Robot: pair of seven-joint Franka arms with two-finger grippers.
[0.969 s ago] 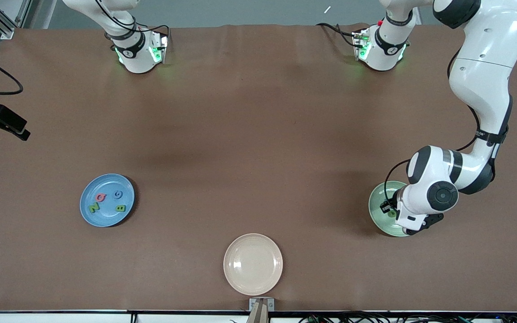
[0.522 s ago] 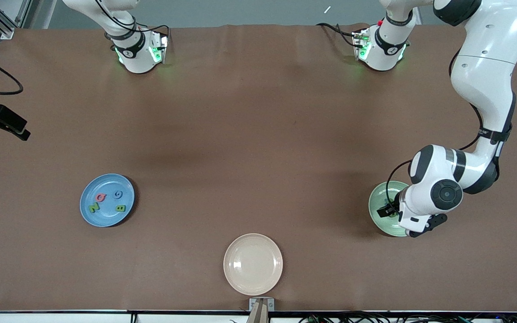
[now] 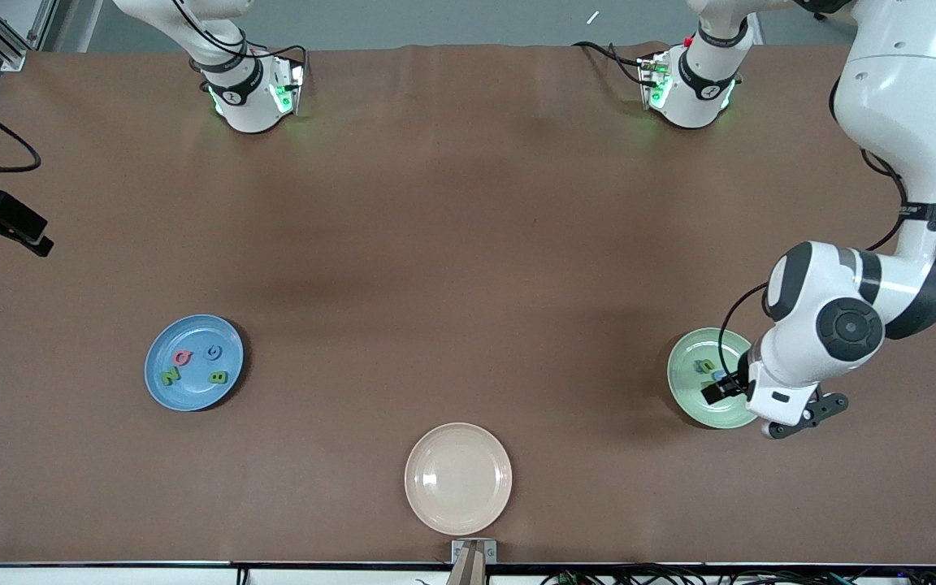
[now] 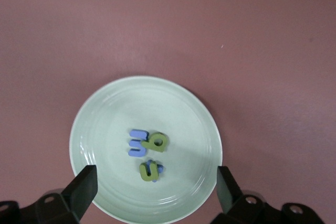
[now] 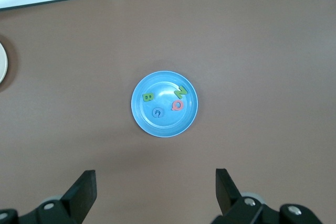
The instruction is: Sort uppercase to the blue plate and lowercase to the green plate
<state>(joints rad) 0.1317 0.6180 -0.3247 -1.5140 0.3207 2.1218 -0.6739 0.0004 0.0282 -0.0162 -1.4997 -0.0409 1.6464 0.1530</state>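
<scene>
The lowercase letters [image 4: 147, 153] are lying flat in a tight cluster near the middle of the green plate [image 3: 686, 398], which is sitting toward the left arm's end of the table. In the left wrist view a blue m [image 4: 136, 142] is lying touching a green b [image 4: 159, 141], and a green n [image 4: 148, 171] is partly covering a blue piece [image 4: 159, 169] just beside them; the cluster's long axis is hard to tell. The left gripper [image 4: 152, 187] is hanging over this plate with its fingers [image 4: 81, 190] spread wide, grasping nothing. The uppercase letters [image 5: 167, 102] are lying flat and apart from one another on the blue plate [image 3: 161, 390], toward the right arm's end: a red Q [image 3: 183, 357], a blue G [image 3: 213, 352], a green Z [image 3: 169, 376] and a green B [image 3: 218, 377]. The right gripper [image 5: 155, 190] is waiting high over that plate, released and empty. A beige plate [image 3: 458, 478] is sitting between the two, nearer the front camera.
</scene>
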